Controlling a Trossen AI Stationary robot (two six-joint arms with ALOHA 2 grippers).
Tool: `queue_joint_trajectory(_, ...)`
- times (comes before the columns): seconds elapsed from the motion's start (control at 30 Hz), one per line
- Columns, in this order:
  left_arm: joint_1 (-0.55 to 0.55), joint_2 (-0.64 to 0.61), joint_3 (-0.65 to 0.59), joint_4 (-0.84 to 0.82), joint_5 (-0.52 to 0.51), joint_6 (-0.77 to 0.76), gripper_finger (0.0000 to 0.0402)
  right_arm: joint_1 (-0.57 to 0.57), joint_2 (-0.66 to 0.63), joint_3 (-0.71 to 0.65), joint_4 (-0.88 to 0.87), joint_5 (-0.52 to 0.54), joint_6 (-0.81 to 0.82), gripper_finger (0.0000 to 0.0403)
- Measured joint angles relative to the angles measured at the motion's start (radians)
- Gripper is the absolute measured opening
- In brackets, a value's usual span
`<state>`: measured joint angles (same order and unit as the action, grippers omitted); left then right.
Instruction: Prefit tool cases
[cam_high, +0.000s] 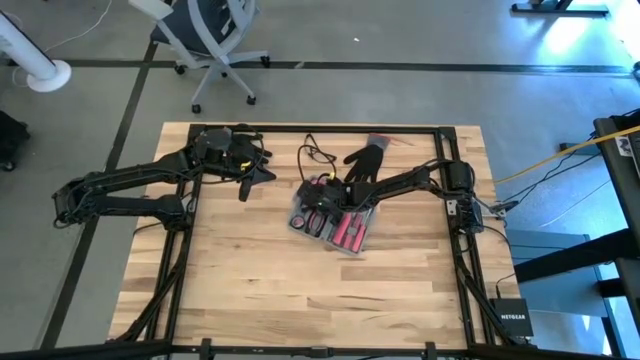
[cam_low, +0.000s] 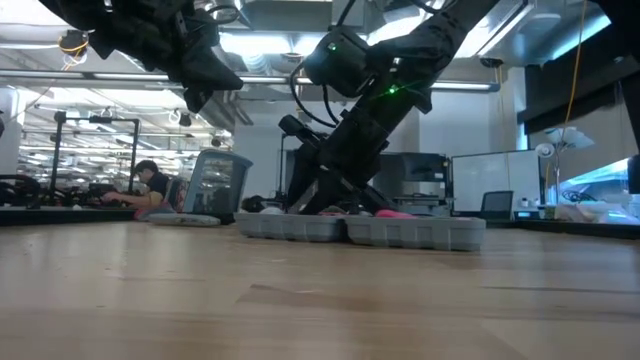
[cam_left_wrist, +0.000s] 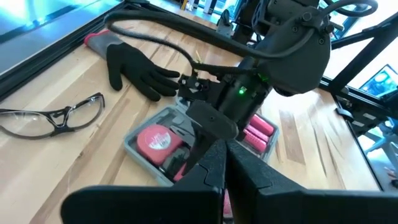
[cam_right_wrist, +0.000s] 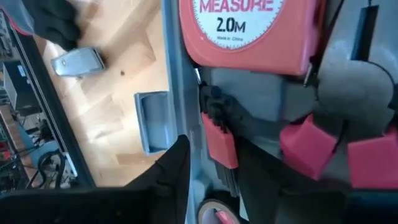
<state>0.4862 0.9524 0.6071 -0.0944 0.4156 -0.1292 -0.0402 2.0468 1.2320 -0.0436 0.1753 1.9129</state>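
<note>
The blue-grey tool case (cam_high: 335, 222) lies open on the wooden table, flat on its underside (cam_low: 360, 228). It holds a red tape measure (cam_right_wrist: 249, 31) and pink-handled tools (cam_high: 350, 232). My right gripper (cam_high: 322, 195) slants down into the case's far left part. It is open (cam_right_wrist: 214, 146), with a red-and-black tool end (cam_right_wrist: 219, 144) between its fingers, close to the case wall (cam_right_wrist: 180, 81). My left gripper (cam_high: 243, 185) hangs shut (cam_left_wrist: 222, 149) above the table, left of the case, holding nothing. My right gripper has one finger (cam_right_wrist: 177, 165) at the case's wall and the other (cam_right_wrist: 258, 177) inside the case, with the red-and-black tool end between them. The fingers slant down from the table's right. I cannot tell whether they touch the tool.
A black glove (cam_high: 365, 160) lies just beyond the case, with a cable (cam_high: 312, 160) to its left. Safety glasses (cam_left_wrist: 56, 115) lie just left of the glove. A small grey bar (cam_right_wrist: 78, 61) rests beside the case. Bare wood (cam_high: 300, 290) spreads toward the near edge.
</note>
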Motion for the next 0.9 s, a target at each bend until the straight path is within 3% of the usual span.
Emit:
queue_joint_trajectory(0.4,0.0,0.0,0.0,0.0,-0.04,0.013,0.0,0.001,0.0,0.0,0.054,-0.23,-0.052,0.0114)
queue_joint_trajectory(0.9,0.0,0.0,0.0,-0.047,-0.042,0.043,0.0,-0.027,-0.004,0.003,-0.003,-0.172,-0.11,0.0114)
